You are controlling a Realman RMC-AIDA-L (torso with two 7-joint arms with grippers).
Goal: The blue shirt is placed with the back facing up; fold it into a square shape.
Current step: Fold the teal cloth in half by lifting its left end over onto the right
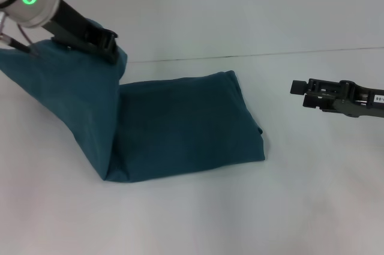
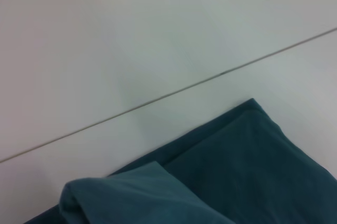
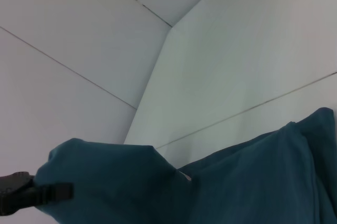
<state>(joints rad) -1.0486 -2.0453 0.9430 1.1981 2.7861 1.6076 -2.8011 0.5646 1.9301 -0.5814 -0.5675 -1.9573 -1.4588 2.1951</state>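
The blue shirt (image 1: 186,126) lies on the white table as a folded dark teal slab, plain side up. Its left part is raised in a steep sheet up to my left gripper (image 1: 111,50), which is shut on the cloth's top edge at the far left. The left wrist view shows the lifted fold of the shirt (image 2: 137,192) over the flat layers. In the right wrist view the raised cloth (image 3: 110,182) hangs from the left gripper (image 3: 50,192). My right gripper (image 1: 302,95) hovers to the right of the shirt, open and empty, well apart from it.
The white table (image 1: 198,219) stretches bare in front of and to the right of the shirt. A thin dark seam (image 1: 252,55) runs across behind the shirt, where two white table panels meet.
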